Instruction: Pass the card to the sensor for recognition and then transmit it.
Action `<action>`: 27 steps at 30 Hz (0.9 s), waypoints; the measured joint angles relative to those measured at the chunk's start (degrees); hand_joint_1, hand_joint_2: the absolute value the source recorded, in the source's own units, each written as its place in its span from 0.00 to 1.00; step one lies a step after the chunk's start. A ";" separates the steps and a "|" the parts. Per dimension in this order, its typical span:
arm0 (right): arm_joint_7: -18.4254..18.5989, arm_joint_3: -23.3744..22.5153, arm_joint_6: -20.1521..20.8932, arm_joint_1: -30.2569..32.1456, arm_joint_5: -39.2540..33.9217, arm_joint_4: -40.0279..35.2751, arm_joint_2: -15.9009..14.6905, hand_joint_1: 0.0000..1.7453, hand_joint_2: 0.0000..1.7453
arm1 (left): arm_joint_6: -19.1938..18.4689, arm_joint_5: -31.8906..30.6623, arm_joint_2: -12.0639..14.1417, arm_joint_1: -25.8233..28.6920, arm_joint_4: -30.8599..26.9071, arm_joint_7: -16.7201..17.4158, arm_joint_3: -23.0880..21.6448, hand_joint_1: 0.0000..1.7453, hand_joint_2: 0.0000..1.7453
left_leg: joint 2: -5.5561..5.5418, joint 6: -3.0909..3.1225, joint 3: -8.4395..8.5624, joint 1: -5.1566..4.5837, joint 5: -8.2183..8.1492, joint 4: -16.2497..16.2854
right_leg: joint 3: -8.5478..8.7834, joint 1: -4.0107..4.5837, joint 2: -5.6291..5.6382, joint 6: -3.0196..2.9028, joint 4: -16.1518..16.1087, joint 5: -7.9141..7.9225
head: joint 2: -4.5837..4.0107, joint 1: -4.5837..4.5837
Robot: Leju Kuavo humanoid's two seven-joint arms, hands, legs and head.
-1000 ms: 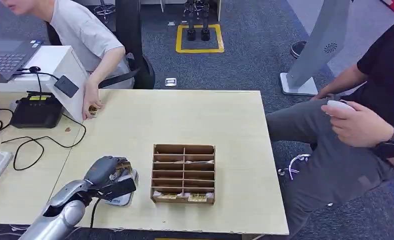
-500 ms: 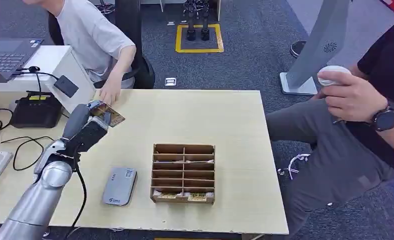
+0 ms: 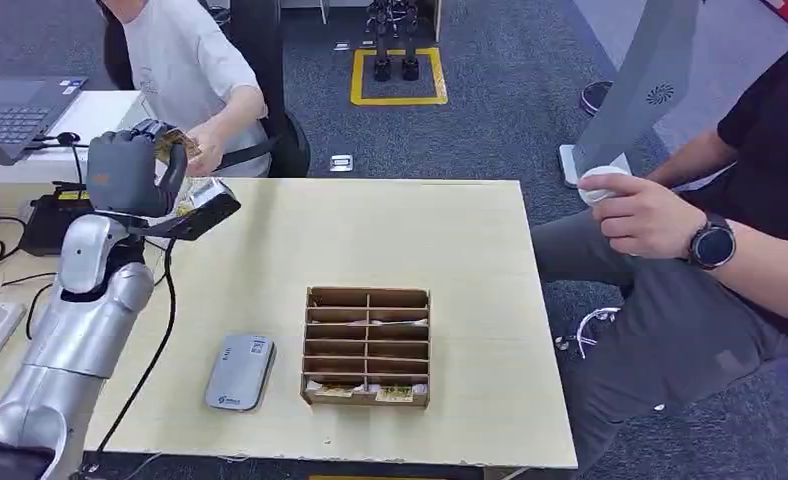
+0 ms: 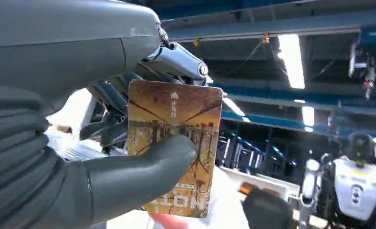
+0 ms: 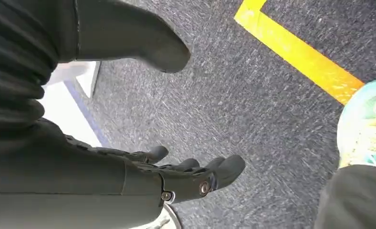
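The left hand [image 3: 130, 172] pinched the card [image 3: 177, 143] between thumb and fingers, raised beyond the table's [image 3: 450, 230] far-left corner. The card's long axis pointed toward the person's hand [image 3: 207, 163], just beside it. The right hand [image 5: 186, 179] hung empty, fingers apart.

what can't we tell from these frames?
- Card middle: thumb of the left hand covers it in the left wrist view; small print unreadable.
- Card in the head view: mostly hidden behind the fingers.
- Whether the person's hand touches the card: too small in the head view.
- Organiser slot contents: too small.
- Right hand: hangs over carpet, holds nothing.
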 joint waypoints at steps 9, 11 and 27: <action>-0.13 0.09 -0.11 -0.13 0.02 -0.07 0.02 0.00 1.00 | 1.77 -1.66 -1.48 -1.71 6.23 0.24 -1.66 1.00 1.00 | 0.01 0.00 -0.03 0.00 0.00 0.00 | -0.05 0.00 0.02 -0.01 0.00 0.00 | 0.00 -0.02; -0.44 0.09 -0.28 -0.10 0.02 -0.07 0.02 0.00 1.00 | 1.53 -1.99 -1.75 -1.82 7.01 -0.33 -2.23 0.00 1.00 | 0.01 0.00 -0.04 0.00 0.00 0.00 | -0.06 0.00 0.03 -0.01 0.00 0.01 | 0.00 -0.02; -1.25 0.09 -1.11 0.96 -0.52 0.02 0.00 0.00 1.00 | -12.96 7.08 -2.03 -2.65 5.51 -1.92 -4.81 0.00 1.00 | 0.01 0.00 -0.12 0.00 0.00 0.00 | -0.11 0.00 0.03 -0.02 0.00 0.01 | 0.02 0.00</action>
